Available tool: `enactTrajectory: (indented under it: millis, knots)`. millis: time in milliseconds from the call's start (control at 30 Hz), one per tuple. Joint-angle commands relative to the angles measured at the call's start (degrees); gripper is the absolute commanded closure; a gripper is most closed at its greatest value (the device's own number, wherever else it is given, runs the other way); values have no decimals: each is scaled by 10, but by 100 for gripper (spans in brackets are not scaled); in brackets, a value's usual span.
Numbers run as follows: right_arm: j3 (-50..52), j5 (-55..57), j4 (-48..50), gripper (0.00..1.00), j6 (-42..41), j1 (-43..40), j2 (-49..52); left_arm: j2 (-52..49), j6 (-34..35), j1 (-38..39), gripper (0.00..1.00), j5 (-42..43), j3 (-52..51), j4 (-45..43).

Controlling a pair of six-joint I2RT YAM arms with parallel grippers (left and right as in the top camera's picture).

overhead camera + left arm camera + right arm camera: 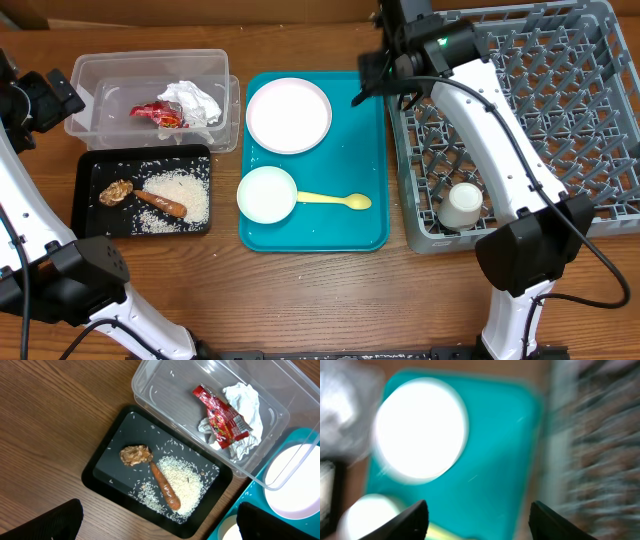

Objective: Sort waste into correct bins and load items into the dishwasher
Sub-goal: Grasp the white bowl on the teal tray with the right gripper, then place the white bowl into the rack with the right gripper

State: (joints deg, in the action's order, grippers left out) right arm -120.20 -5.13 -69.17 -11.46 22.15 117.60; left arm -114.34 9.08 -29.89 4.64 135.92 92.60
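The red-and-silver wrapper and white napkin lie in the clear tub. The sausage, brown lump and rice lie in the black tray. The plate, a bowl and the yellow spoon sit on the teal tray. A cup stands in the grey rack. My left gripper is open and empty, high over the black tray. My right gripper is open and empty over the teal tray's far right corner.
The teal tray lies between the bins and the rack. The rack fills the right side and holds the cup in its near left corner. Bare wood table runs along the front. The right wrist view is blurred.
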Motion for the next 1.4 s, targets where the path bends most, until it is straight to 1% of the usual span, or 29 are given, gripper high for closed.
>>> enactTrajectory:
  millis: [0,33,133,233,333,367,500,633,867,900,933,1000,1267,1367]
  knots:
    - [76,-175,9,36,-65,38,14,-3,2,-1,0,-4,10,-1]
    - [120,-175,34,36,-82,62,14,-3,2,-1,0,-4,10,-1]
    - [195,-174,92,38,-110,104,14,-3,2,-1,0,-4,10,-1]
    - [251,-161,148,45,-149,136,14,-3,2,-1,0,-4,10,-1]
    - [298,-107,200,49,-202,169,15,-3,2,-1,0,-4,10,-1]
    - [304,-102,209,51,-204,174,15,-3,2,-1,0,-4,10,-1]
    - [310,-97,223,65,-203,181,15,-3,2,-1,0,-4,10,-1]
    - [310,-96,226,76,-203,181,15,-3,2,-1,0,-4,10,-1]
    - [310,-81,229,76,-215,189,23,-3,2,-1,0,-4,10,-1]
    - [310,-75,229,79,-216,190,23,-3,2,-1,0,-4,10,-1]
    - [310,-70,231,88,-216,191,23,-3,2,-1,0,-4,10,-1]
    - [310,-71,233,95,-216,191,23,-3,2,-1,0,-4,10,-1]
    - [305,-73,230,96,-216,191,21,-3,2,-1,0,-4,10,-1]
    - [268,-38,192,96,-211,180,-8,-3,2,-1,0,-4,10,-1]
